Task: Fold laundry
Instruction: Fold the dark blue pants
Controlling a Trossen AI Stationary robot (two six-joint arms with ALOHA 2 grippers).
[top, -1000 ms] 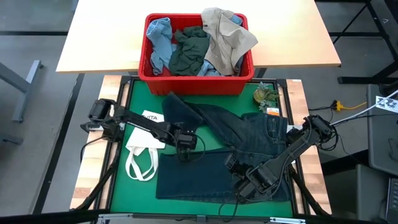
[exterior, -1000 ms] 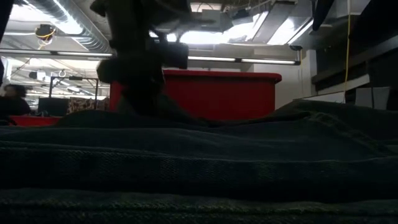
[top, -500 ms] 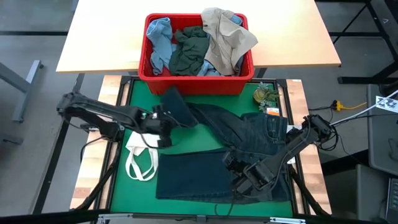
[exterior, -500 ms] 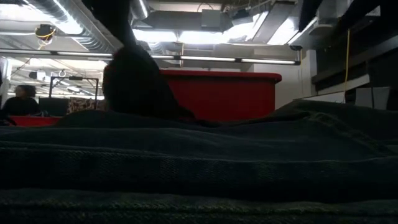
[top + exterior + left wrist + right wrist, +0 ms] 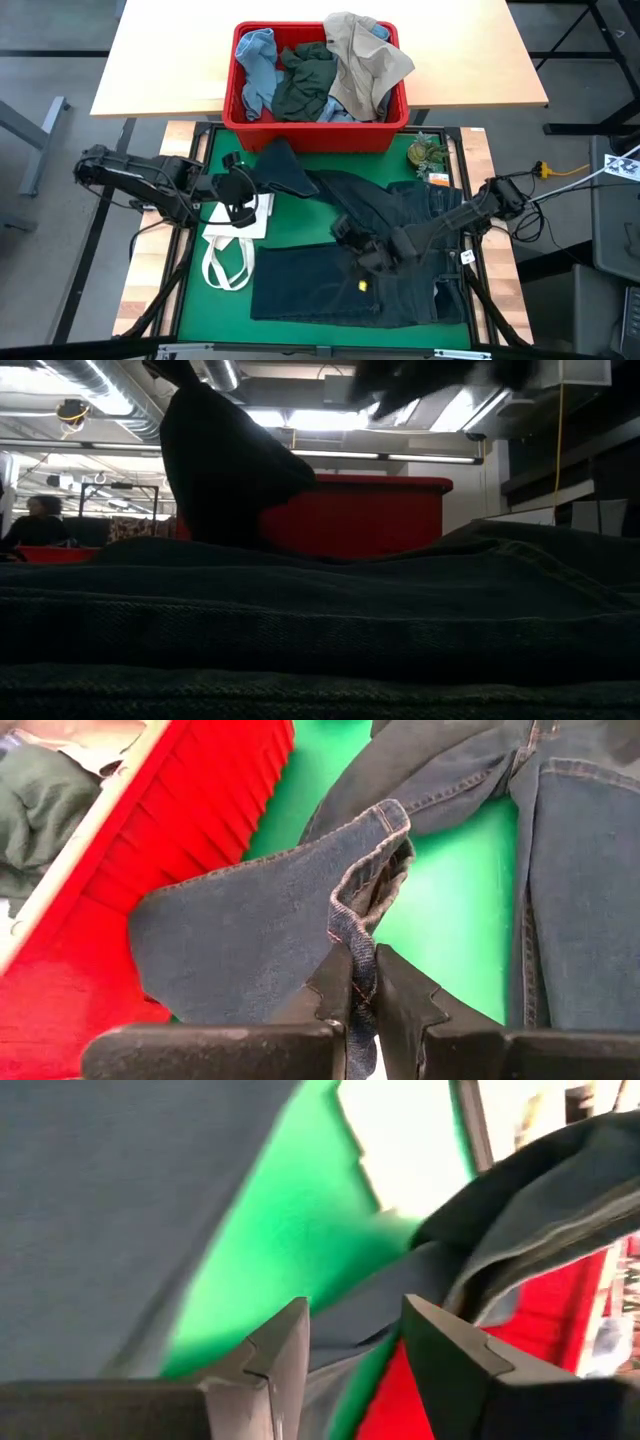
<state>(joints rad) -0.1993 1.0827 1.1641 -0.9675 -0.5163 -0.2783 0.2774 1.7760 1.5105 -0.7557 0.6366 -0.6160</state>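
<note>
Since a second ago the left pincer [image 5: 243,190] has hauled one leg of the jeans [image 5: 400,215] off toward the tote bag [image 5: 232,243], while the right pincer [image 5: 362,255] has slid from the jeans' near edge to their middle. The jeans lie on the green surface [image 5: 300,225], one leg flat, not yet folded. Beyond them the red bin [image 5: 315,130] holds the other clothes; left pincer clamps the hem [image 5: 365,885], right gapes empty.
</note>
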